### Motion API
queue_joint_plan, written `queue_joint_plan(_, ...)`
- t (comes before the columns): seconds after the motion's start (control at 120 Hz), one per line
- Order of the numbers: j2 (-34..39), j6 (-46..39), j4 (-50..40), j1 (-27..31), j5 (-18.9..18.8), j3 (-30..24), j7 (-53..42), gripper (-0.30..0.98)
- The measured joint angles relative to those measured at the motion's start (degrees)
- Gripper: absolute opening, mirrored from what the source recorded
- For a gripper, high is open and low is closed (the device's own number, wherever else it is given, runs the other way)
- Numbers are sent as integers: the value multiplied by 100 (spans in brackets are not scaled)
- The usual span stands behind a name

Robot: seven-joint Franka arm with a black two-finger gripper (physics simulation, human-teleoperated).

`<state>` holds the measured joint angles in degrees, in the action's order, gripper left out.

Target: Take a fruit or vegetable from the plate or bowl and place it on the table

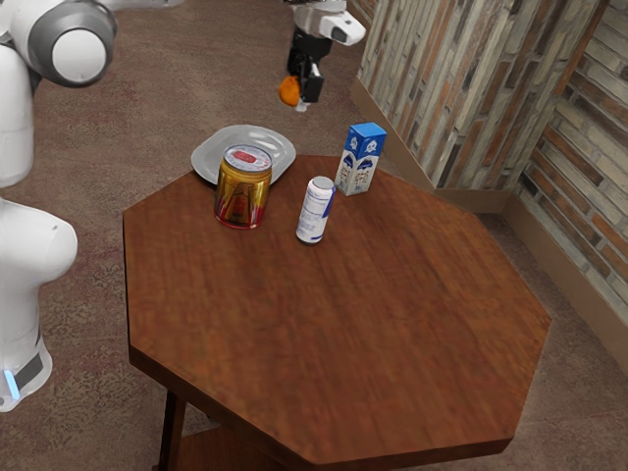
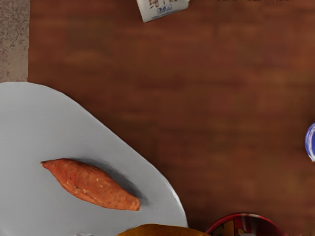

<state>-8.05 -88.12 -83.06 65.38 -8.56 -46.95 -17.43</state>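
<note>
Tool (image 1: 302, 98) grasping the orange fruit (image 1: 288, 91) — it sits at the fingertips, well above the plate (image 1: 212, 151).

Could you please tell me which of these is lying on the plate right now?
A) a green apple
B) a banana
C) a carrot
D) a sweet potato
D: the wrist view shows a reddish-orange sweet potato, plump in the middle and tapering toward its ends, lying on the grey plate.
</note>
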Motion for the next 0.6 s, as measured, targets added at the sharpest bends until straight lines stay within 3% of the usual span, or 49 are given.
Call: queue_joint_plan(0.6,96,475,-187,664,-9,-2679,951,32)
